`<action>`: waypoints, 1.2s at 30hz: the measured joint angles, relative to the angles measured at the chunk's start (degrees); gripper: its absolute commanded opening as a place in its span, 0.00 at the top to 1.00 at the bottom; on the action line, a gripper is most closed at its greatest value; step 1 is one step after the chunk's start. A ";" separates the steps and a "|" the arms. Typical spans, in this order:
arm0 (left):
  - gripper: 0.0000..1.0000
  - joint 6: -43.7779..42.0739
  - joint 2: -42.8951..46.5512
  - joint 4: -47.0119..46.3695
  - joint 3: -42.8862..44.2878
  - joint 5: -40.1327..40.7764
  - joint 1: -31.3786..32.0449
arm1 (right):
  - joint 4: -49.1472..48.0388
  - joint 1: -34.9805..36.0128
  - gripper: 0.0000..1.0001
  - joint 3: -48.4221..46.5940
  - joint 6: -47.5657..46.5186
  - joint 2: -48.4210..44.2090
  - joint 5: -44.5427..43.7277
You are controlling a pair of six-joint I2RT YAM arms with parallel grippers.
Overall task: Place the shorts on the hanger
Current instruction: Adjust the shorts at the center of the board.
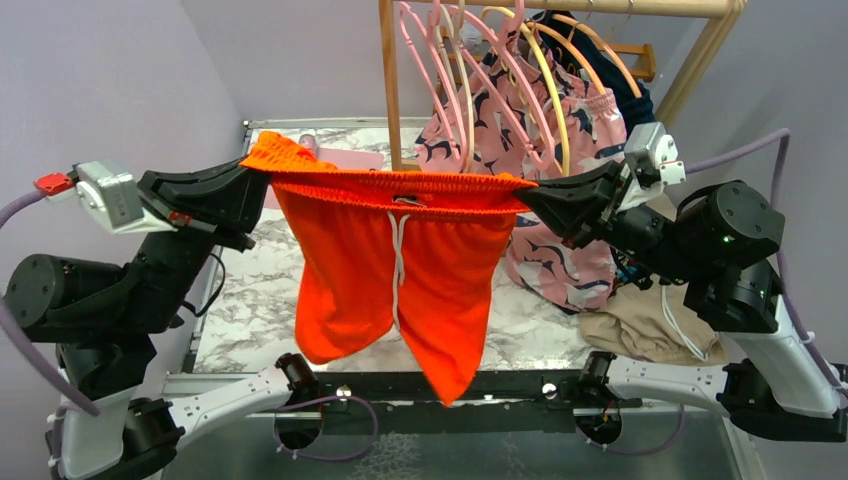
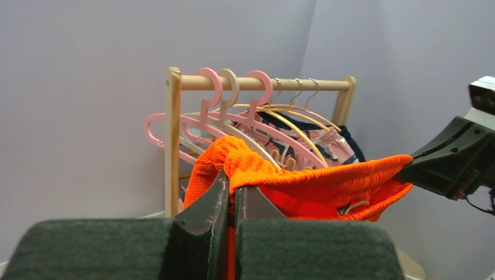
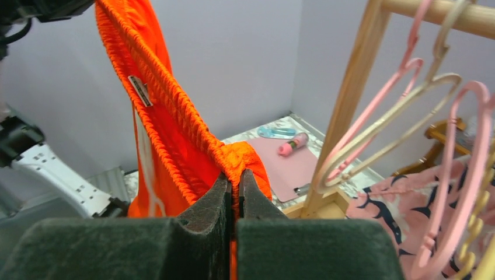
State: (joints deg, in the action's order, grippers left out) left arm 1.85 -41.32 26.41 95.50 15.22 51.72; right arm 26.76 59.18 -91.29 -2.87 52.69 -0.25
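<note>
The bright orange-red shorts (image 1: 400, 260) hang stretched by the waistband between both grippers above the table, white drawstring down the front, legs dangling. My left gripper (image 1: 262, 180) is shut on the waistband's left end (image 2: 251, 166), its tips (image 2: 233, 184) pinching the fabric. On the right end my right gripper (image 1: 525, 192) is shut too, and its wrist view shows the elastic (image 3: 175, 111) clamped between the tips (image 3: 233, 175). The pale-yellow hanger (image 2: 234, 84) hangs on the rack rail between two pink ones, behind the shorts; its loop (image 3: 435, 80) lies left of the right gripper.
A wooden rack (image 1: 390, 90) at the back carries pink and orange hangers. Pink shark-pattern shorts (image 1: 560, 250) hang behind my right arm. A beige garment (image 1: 640, 330) lies at the table's right front. A pink board (image 3: 286, 169) rests on the marble table (image 1: 250, 300).
</note>
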 measured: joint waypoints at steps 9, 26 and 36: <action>1.00 -5.79 -7.32 -0.17 2.91 6.49 -0.02 | -0.39 -0.02 0.99 -3.50 -3.02 4.52 -9.55; 1.00 6.12 15.23 6.86 -34.60 14.27 0.00 | -2.45 -0.02 0.99 29.00 3.72 -2.38 -15.56; 1.00 7.28 14.01 7.76 -22.67 11.91 0.04 | -5.31 0.09 0.99 19.93 1.70 -6.21 -14.40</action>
State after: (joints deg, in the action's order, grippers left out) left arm 9.13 -27.31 34.17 72.84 27.14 51.77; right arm 21.45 59.27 -71.35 -1.17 46.48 -14.66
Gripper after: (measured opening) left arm 0.027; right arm 0.026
